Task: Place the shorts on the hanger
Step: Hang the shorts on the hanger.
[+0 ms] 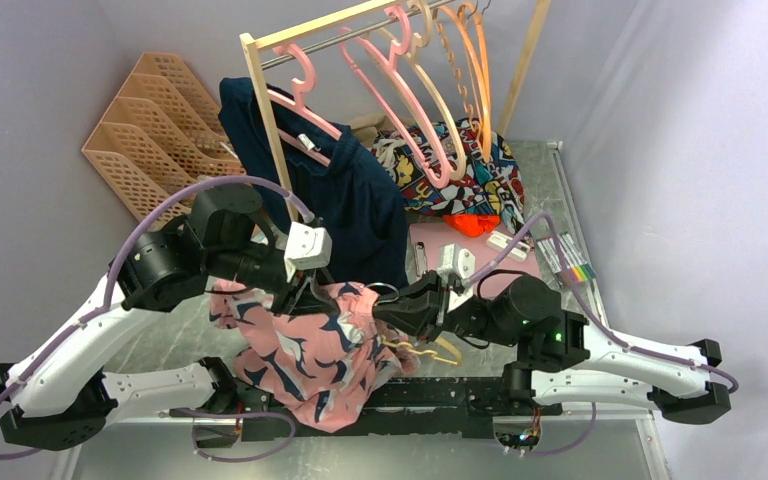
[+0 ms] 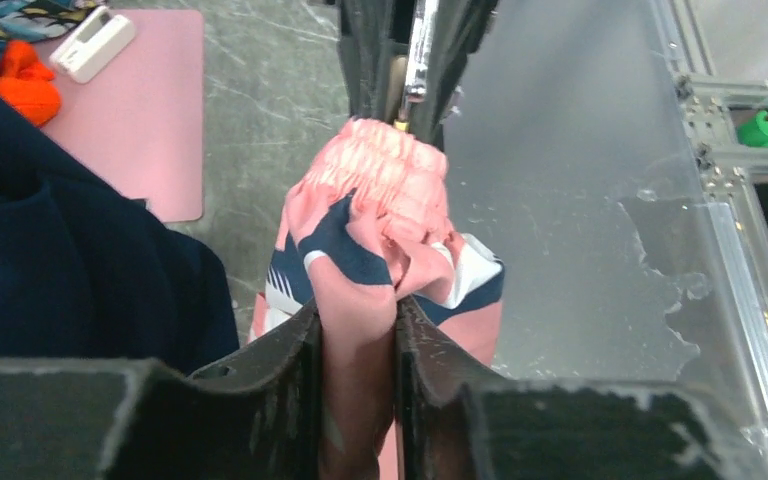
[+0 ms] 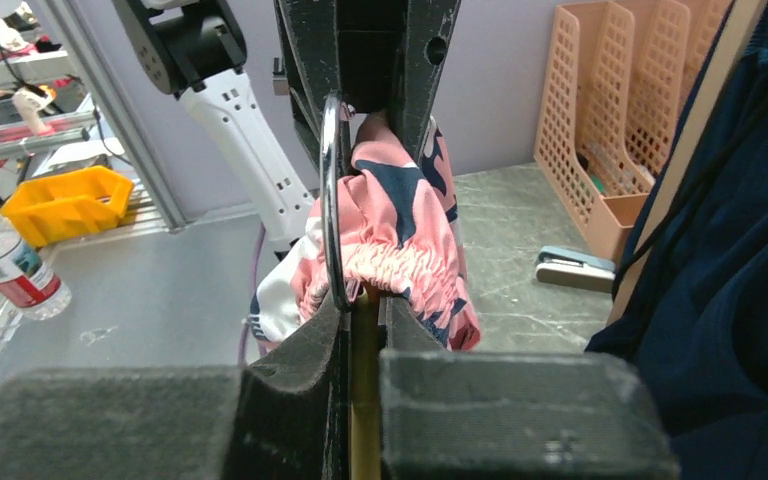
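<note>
shorts point(image 2: 365, 235) in left gripper point(image 2: 358, 325), hanger point(image 3: 331, 200) in right gripper point(image 3: 364, 312)

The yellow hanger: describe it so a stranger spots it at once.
At the front of the table, the two arms meet over the pink printed shorts. The right gripper pinches the hanger there. It is thin, pale yellow, with a silver wire hook, unlike the pink and orange hangers on the rail.
</note>
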